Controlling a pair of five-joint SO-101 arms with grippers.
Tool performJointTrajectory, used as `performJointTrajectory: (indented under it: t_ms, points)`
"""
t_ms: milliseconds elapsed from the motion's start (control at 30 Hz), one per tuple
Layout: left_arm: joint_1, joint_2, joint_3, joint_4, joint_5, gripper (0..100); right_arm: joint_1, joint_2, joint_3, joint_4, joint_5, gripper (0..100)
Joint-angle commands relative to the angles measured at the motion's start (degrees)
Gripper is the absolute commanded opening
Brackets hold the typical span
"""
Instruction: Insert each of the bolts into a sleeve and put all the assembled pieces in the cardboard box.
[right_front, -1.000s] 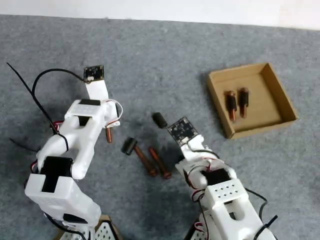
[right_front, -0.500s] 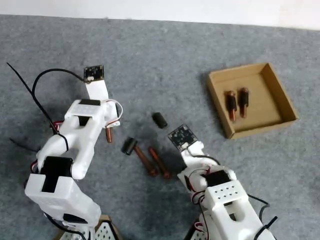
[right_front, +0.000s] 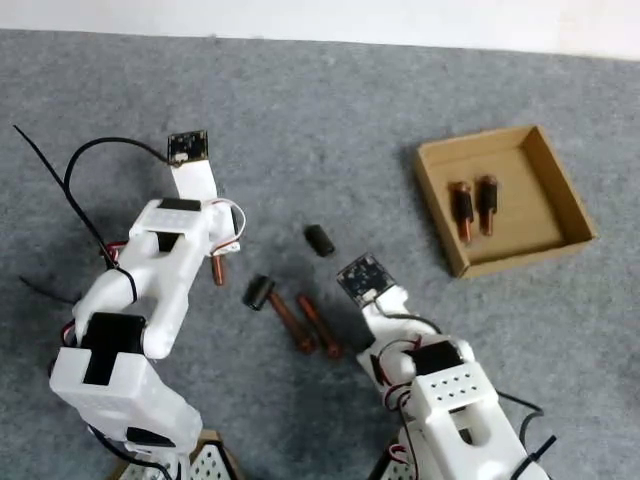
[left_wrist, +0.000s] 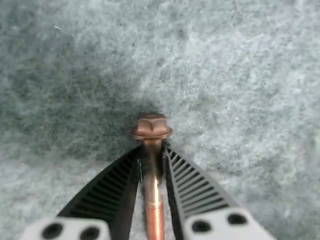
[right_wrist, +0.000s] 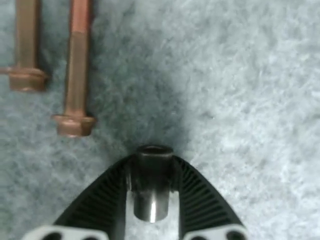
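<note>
Holding a copper bolt (left_wrist: 152, 190) in the left gripper (left_wrist: 152, 152), closed on the shank just below the hex head, with the head poking out past the fingertips over the grey carpet (left_wrist: 240, 60). From above, hanging at the tip of the left arm (right_front: 160, 275), left of the loose parts; resting on the carpet or clear of it, impossible to tell.

Pinching a black sleeve (right_wrist: 152, 172) in the right gripper (right_wrist: 152, 162), shut on both sides of it, with the open bore facing outward beyond the fingertips. Hovering near a loose bolt (right_wrist: 77, 65) and a second bolt (right_wrist: 27, 45), lying parallel, just beside each other, heads turned toward the gripper. From above, resting between the two arms, right in front of the right arm (right_front: 445, 385).

Lying free on the carpet: a spare sleeve (right_front: 319, 240) beyond the bolts, and another sleeve (right_front: 259, 292) just beside the far tip of one of them; touching or not, cannot tell.

Sitting well apart to the right: the cardboard box (right_front: 440, 210), open on top. Inside, on its floor, one assembled piece (right_front: 462, 212) and a second assembled piece (right_front: 487, 205), side by side, each a bolt pushed through a black sleeve.
</note>
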Motion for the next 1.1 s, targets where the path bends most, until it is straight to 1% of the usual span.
performJointTrajectory:
  t_ms: [0,567,667,800,933,1067]
  points:
    - [-1.10,-0.13,-2.33,0.35,-0.44,1,0.75,0.04,-0.22,2.77,2.02,0.4]
    - [-1.10,-0.13,-2.33,0.35,-0.44,1,0.84,-0.57,-0.22,2.59,1.67,0.4]
    - [-1.10,-0.13,-2.33,0.35,-0.44,1,2.07,-0.57,-0.31,-1.98,1.41,0.4]
    - [-1.10,-0.13,-2.33,0.35,-0.44,1,1.98,-0.57,-0.57,-6.90,-1.32,0.4]
    - [-1.10,-0.13,-2.33,0.35,-0.44,1,2.24,-0.57,-0.31,-12.18,-1.49,0.4]
    - [-1.10,-0.13,-2.33,0.35,-0.44,1,2.24,-0.57,-0.31,-14.90,-1.58,0.4]
